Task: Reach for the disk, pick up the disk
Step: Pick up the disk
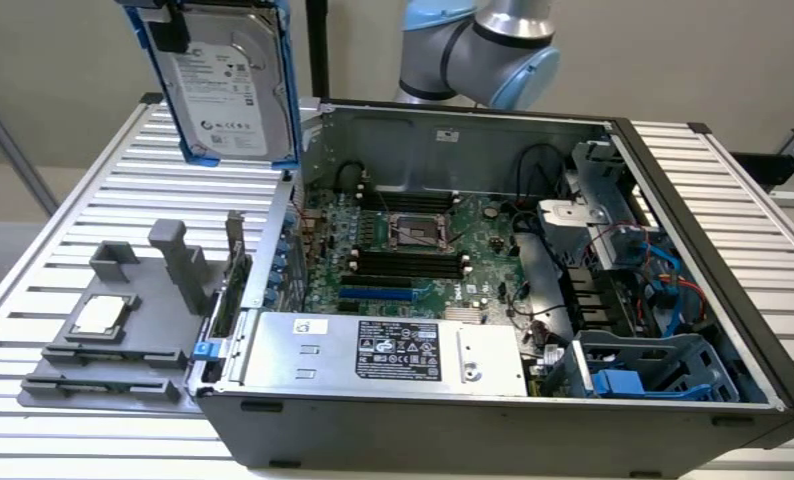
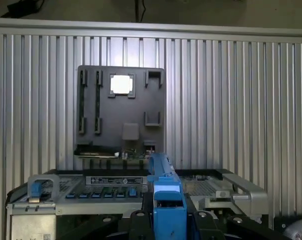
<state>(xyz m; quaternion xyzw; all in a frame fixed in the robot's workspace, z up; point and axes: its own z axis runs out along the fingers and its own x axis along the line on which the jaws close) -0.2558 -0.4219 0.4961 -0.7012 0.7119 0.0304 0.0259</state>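
- Hardware aloft: one disk [image 1: 224,85], silver-grey in a blue caddy, hangs upright in the air above the slatted table [image 1: 77,210]. It is at the exterior view's left, near the far corner of the open computer case [image 1: 504,430].
- One gripper [image 2: 167,227]: its black jaws are clamped on the disk's blue caddy (in the wrist view the caddy edge sits squarely between them).
- One robot arm [image 1: 484,45] with pale blue joint caps stands behind the case.
- One white label on the disk carries printed lines and a darker block. The small print is unreadable, but the logo shows the brand: Seagate.
- One silver power supply [image 1: 384,350] lies in the near part of the case. It bears one black label with white print, unreadable, and one small white sticker beside that.
- One green motherboard [image 1: 411,250] has one square processor socket at its middle and one blue slot near its front edge.
- One grey holder [image 1: 117,340] lies on the table, well apart from the disk and lower in the exterior view. It carries one small square silver chip [image 1: 101,315].
- One small white sticker sits on the case's back wall, its writing illegible.
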